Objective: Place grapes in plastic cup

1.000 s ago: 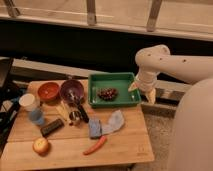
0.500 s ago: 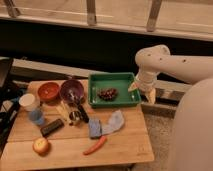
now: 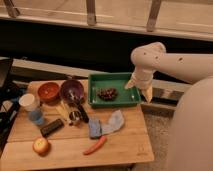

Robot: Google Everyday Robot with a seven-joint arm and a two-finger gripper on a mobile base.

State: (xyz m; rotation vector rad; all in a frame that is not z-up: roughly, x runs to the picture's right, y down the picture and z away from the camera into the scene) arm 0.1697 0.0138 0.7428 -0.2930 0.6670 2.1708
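Observation:
A small bunch of dark reddish-purple grapes (image 3: 107,93) lies in the middle of a green tray (image 3: 125,100) at the back right of the wooden table. My gripper (image 3: 139,89) hangs over the tray's right edge, to the right of the grapes and apart from them. Its two pale fingers stand apart with nothing between them. A bluish clear plastic cup (image 3: 36,117) stands at the table's left side, with a white cup (image 3: 28,101) just behind it.
An orange bowl (image 3: 49,92) and a purple bowl (image 3: 72,91) stand left of the tray. A black-handled tool (image 3: 80,113), a dark bar (image 3: 52,127), a blue sponge (image 3: 95,128), a pale cloth (image 3: 115,121), a carrot (image 3: 95,145) and an apple (image 3: 41,145) lie nearer the front.

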